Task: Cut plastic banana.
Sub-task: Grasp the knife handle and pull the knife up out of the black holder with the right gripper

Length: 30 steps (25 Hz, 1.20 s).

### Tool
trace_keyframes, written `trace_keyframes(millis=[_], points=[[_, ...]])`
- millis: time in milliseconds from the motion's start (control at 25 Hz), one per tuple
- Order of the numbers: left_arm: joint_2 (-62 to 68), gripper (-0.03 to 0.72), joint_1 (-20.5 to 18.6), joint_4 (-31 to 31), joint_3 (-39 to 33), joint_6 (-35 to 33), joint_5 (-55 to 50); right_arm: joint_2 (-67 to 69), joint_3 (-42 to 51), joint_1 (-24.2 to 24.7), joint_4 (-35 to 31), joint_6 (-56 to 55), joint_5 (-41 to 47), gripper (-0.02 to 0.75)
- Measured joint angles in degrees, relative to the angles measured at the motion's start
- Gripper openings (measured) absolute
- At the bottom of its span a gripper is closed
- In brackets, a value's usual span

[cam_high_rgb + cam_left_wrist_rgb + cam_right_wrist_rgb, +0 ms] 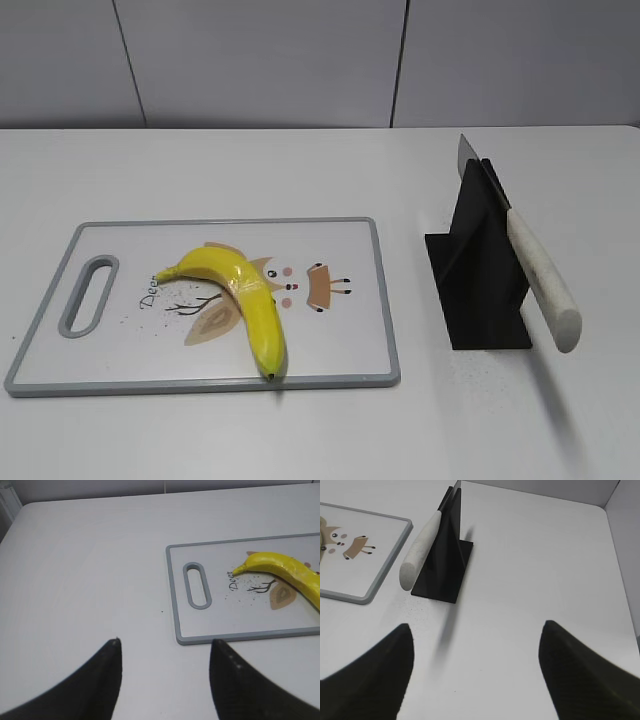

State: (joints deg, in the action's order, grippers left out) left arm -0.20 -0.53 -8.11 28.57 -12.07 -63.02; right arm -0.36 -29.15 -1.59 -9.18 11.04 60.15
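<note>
Banana (247, 297) lies whole on the cutting board (340, 350), a curved, glossy yellow piece with its greenish stem pointing toward the board's handle slot (89, 294) and its dark tip resting right at the board's near edge. A faint seam crosses its middle. It covers part of a printed cartoon animal and some lettering on the white surface. The board, rimmed in grey, sits on the left half of the white table (300, 170), closer to the near edge than to the far one.

On the right half of the table, well apart from the board, a black stand (478, 285) holds a knife (520, 252). The knife leans at a slant, its grey blade poking up past the stand toward the far edge and its pale, speckled handle jutting down toward the near right corner, clear of the tabletop.

Left gripper (165, 652) hangs above bare table near the near left corner, beside the board's handle end, its two dark fingers (107, 680) spread apart with nothing between them. Right gripper (477, 635) hangs over bare table toward the near right corner, just short of the stand, its fingers (580, 675) also spread wide and holding nothing.
</note>
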Motion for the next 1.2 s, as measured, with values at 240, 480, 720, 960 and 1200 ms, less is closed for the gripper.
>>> trace_keyframes(millis=[240,480,720,960,1200], points=[[0.00,0.539,0.00,0.00,0.00,0.00,0.00,0.00,0.00,0.00,0.00,0.00,0.00,0.589],[0.00,0.539,0.00,0.00,0.00,0.00,0.00,0.00,0.00,0.00,0.00,0.00,0.00,0.589],[0.00,0.538,0.00,0.00,0.00,0.00,0.00,1.77,-0.23,0.00,0.00,-2.19,0.20,0.589],[0.00,0.538,0.00,0.00,0.00,0.00,0.00,14.21,-2.79,0.00,0.00,-3.74,4.51,0.589],[0.00,0.538,0.00,0.00,0.00,0.00,0.00,26.93,-7.64,0.00,0.05,-6.30,7.76,0.589]])
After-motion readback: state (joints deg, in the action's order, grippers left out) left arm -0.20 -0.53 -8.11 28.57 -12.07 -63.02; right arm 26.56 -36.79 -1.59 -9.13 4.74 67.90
